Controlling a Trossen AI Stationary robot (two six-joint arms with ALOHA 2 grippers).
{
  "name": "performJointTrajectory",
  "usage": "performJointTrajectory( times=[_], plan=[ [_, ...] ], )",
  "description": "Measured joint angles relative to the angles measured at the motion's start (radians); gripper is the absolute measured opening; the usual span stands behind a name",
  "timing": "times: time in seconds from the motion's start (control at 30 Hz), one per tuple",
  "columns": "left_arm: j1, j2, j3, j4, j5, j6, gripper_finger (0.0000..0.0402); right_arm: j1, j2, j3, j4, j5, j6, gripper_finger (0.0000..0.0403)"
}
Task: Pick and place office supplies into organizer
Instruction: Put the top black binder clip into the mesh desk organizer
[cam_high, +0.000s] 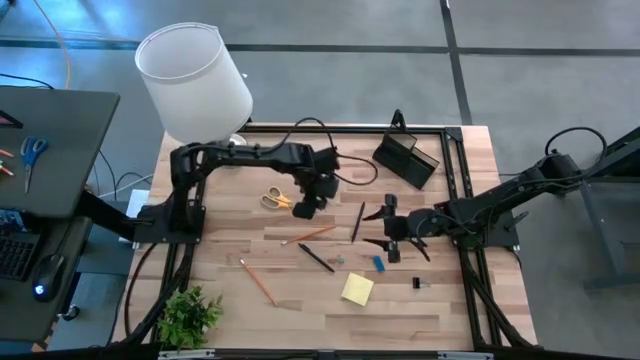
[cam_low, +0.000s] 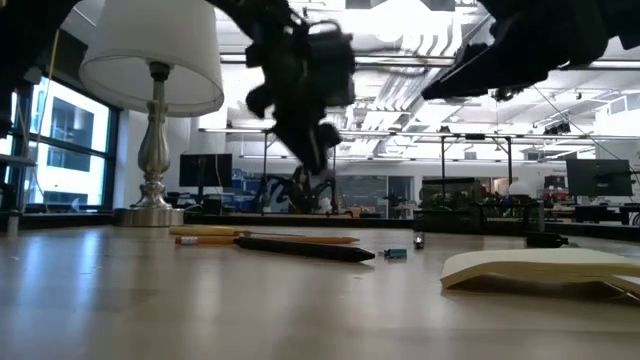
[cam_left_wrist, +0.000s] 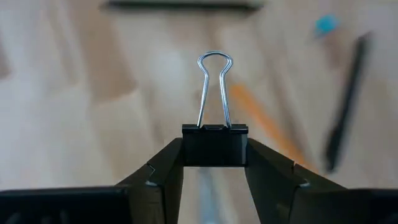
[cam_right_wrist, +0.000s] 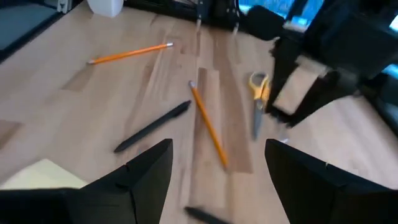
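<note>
My left gripper (cam_high: 306, 208) hangs above the table's middle, just right of the yellow-handled scissors (cam_high: 275, 198), and is shut on a black binder clip (cam_left_wrist: 214, 144). My right gripper (cam_high: 378, 228) is open above the table and touches nothing; its fingers point toward the left arm. Two orange pencils (cam_high: 308, 235) (cam_high: 258, 282), two black pens (cam_high: 315, 258) (cam_high: 358, 221), a blue eraser (cam_high: 378, 263), a yellow sticky pad (cam_high: 357, 289) and a small black clip (cam_high: 416, 284) lie flat on the wood. The black organizer (cam_high: 405, 158) stands near the far edge. My left gripper pinches the binder clip's black body (cam_left_wrist: 214, 152) between its two fingers (cam_left_wrist: 163, 168), one on each side. The clip's silver wire handles (cam_left_wrist: 214, 87) stick out forward past the fingertips. The clip is lifted clear of the table.
A white lamp (cam_high: 195, 80) stands at the far left corner and a small green plant (cam_high: 190, 315) at the near left corner. A black metal frame (cam_high: 455, 180) borders the table's far and right sides. The frame also runs along the near edge.
</note>
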Motion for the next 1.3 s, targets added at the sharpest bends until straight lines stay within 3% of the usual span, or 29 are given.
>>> performJointTrajectory(
  times=[0.27,0.4,0.8,1.13,1.3],
  plan=[
    [-0.078,-0.002,0.076,-0.006,0.144,-0.042,0.0133,0.024,0.027,0.0,0.094,0.032,-0.305,0.025],
    [-0.104,-0.002,0.091,0.021,0.191,-0.057,0.0133,0.048,0.083,0.0,0.189,0.057,-0.397,0.0224],
    [-0.115,-0.002,0.091,0.062,0.23,-0.06,0.0133,0.058,0.238,0.0,0.354,0.098,-0.515,0.0092],
    [-0.116,-0.002,0.091,0.098,0.246,-0.083,0.0133,0.04,0.28,0.0,0.415,0.111,-0.567,0.0073],
    [-0.114,-0.002,0.091,0.107,0.25,-0.083,0.0133,0.04,0.28,0.0,0.428,0.195,-0.546,0.0055]
  ],
)
